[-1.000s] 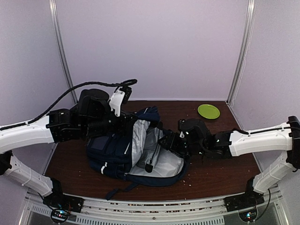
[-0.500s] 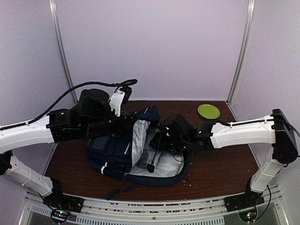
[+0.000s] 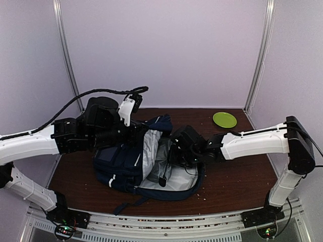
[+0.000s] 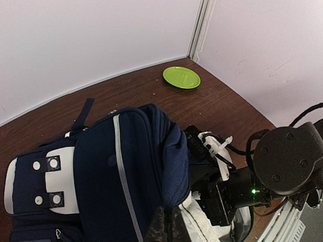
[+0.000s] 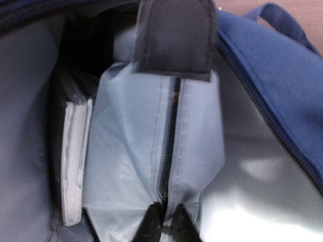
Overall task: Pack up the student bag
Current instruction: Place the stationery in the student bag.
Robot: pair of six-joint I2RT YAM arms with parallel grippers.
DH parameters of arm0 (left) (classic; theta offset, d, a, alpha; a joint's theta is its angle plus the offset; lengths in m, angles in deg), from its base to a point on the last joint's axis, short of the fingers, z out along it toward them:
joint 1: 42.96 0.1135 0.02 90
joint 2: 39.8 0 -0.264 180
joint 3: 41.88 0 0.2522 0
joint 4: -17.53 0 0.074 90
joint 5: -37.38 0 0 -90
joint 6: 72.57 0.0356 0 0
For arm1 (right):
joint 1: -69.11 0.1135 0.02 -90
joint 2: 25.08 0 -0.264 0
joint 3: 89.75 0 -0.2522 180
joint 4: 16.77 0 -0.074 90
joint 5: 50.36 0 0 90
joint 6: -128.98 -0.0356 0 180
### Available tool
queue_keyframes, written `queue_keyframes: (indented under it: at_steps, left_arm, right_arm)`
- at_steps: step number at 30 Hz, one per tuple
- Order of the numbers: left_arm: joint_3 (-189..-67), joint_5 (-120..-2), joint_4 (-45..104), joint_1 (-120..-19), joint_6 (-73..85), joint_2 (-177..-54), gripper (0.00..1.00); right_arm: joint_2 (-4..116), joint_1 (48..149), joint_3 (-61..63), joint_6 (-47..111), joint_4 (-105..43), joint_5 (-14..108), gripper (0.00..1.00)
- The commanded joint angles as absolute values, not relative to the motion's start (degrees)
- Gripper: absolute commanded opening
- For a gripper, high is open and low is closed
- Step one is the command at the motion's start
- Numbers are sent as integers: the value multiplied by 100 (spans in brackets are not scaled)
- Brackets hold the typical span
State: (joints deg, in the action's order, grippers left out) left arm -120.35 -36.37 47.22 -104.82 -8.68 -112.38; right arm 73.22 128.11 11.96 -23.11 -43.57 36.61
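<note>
From above, the right hand's fingertips cannot be seen: they are sunk in the mouth of the student bag [image 3: 118, 164], and its black body shows over the rim. Its own camera shows the two fingertips drawn together at the bottom edge, clenched on a fold of the pale grey inner pocket [image 5: 151, 166], right where a thin dark seam runs down. A dark tab [image 5: 174, 38] hangs over the top of that pocket, too blurred to say more. To the left a flat white-edged thing [image 5: 73, 161] stands tucked behind the lining; I cannot tell what it is. The left hand [image 4: 164, 229] is cut off by the bottom of its own view, but its fingers are pressed shut on the bag's raised edge, holding the navy flap up.

The bag lies open at the middle of a dark brown desk [image 3: 227, 186], grey lining upward, a strap trailing toward the near edge. Pale crumbs [image 3: 204, 190] speckle the wood. A green plate [image 3: 224, 119] sits well apart in the far right corner. Plain lilac walls [image 3: 166, 50] with metal posts [image 3: 260, 55] close the space.

A second ago the right hand was released and hung at the bag's right rim, the arm low over the desk; now it has pushed further in, its elbow lifted. The left arm and bag have not shifted.
</note>
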Motion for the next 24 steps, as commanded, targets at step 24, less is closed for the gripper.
queue_keyframes:
  at_steps: [24]
  left_arm:
    - [-11985,-3456,4303,-10439,-904,-11230,0]
  right_arm:
    - [6739,13049,2588,-2820,-1771,5103,10]
